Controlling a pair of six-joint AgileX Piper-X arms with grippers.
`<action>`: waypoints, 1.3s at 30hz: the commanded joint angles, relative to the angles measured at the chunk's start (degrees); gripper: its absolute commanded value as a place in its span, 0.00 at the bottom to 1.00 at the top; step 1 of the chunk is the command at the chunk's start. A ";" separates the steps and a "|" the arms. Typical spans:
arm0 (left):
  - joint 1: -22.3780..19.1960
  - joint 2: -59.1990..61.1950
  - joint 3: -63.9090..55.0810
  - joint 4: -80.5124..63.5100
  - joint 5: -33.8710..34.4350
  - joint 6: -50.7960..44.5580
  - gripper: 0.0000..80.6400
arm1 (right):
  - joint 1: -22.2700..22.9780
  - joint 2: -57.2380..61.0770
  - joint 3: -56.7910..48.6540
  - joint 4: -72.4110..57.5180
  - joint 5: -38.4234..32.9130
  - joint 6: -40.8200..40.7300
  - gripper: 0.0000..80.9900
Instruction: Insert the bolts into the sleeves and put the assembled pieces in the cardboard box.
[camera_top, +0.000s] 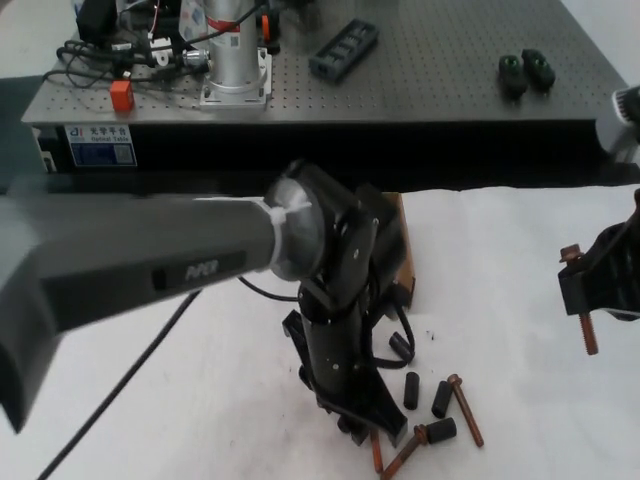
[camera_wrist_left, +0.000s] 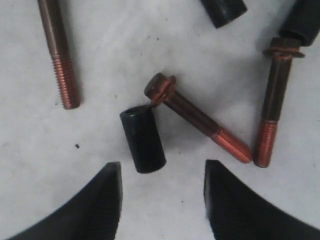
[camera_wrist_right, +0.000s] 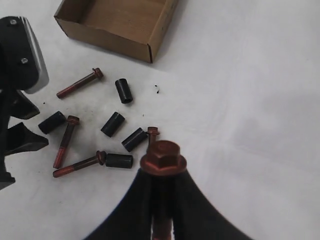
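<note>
My left gripper (camera_wrist_left: 162, 172) hangs spread over a black sleeve (camera_wrist_left: 143, 140); my right gripper (camera_wrist_right: 162, 176) clamps a copper bolt (camera_wrist_right: 163, 157) (its upper shank hidden in that grip).

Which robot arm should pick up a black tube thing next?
Left, probably. Its open left gripper hangs just above a loose black sleeve, ready to close on it. The right gripper is shut on a bolt and is off to one side, so it likely can't grab anything else.
</note>
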 joint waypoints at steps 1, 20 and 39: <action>-0.07 0.61 -0.73 -1.42 -0.82 1.17 0.45 | -0.36 -0.42 -0.44 0.04 -0.86 0.10 0.06; -0.07 4.44 -0.84 -6.04 0.48 0.76 0.01 | -0.36 -0.42 -0.44 0.65 -2.00 -0.11 0.06; 0.09 -39.57 25.02 -37.16 20.42 -15.60 0.01 | 7.04 -2.47 -0.44 -25.00 -25.39 20.93 0.06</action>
